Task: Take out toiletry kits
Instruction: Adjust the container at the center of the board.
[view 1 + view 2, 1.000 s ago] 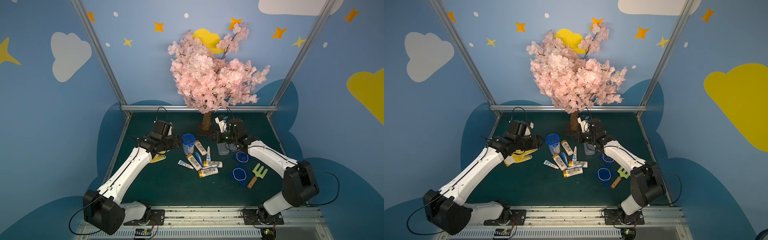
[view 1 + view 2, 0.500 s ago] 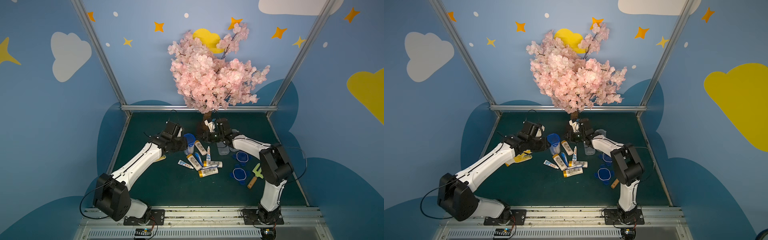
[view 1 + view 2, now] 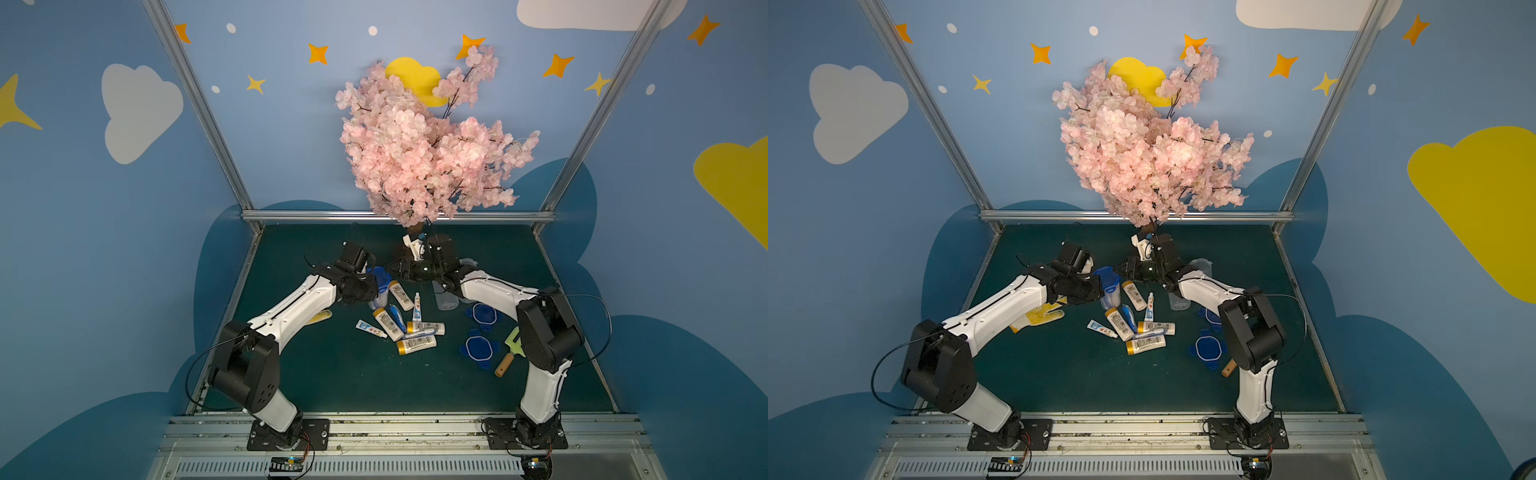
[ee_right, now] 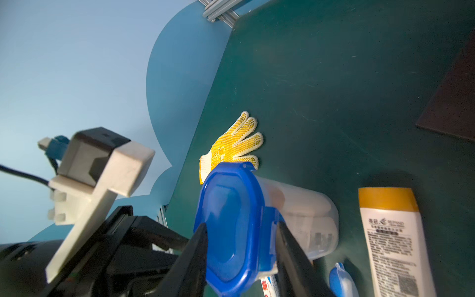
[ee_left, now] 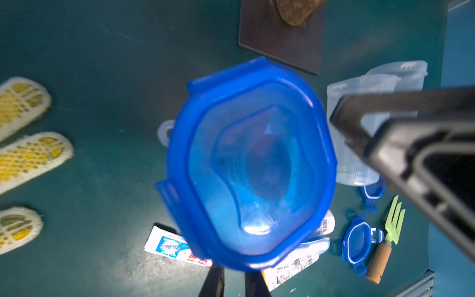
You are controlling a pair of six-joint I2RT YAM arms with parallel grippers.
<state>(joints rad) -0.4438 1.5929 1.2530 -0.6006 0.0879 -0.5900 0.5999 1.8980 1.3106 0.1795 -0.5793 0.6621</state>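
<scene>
Toiletry kits [image 3: 388,325]: loose in a heap at mid-worktop [image 3: 332,382], between the two arms. Four white bottles [image 3: 415,344] with orange caps, two tubes [image 3: 371,328], two blue wrapped pieces [image 3: 397,318]; all flat, several touching or crossing.

Glove [image 3: 1038,316]: dotted yellow, flat toward left edge, partly under left arm.

Left gripper [image 5: 232,279]: low at left side of jar [image 4: 303,221]. Jaws nearly shut, slim gap between. Tips hidden under rim of lid [image 5: 252,159] in left wrist view; cannot tell what, if anything, is pinched.

Jar: clear, upright, just behind heap, a bottle right beside it. Blue lid on top. Something printed dimly visible through wall in right wrist view.

Right gripper [image 4: 241,231]: reaching in from the right, jaws partway open astride lid, one at each side, at or against the rim. Cannot tell whether clamped.

Tree [image 3: 415,158]: pink blossom, on dark base at middle of back edge, right behind right gripper.

Open jars [image 3: 444,297]: two, clear, right of heap; farther one half hidden by right arm.

Loose lids [image 3: 478,348]: two, blue, flat, right of open jars, toward right edge.

Fork [image 3: 512,349]: green, wooden handle, flat just right of loose lids, beside right arm's elbow.
</scene>
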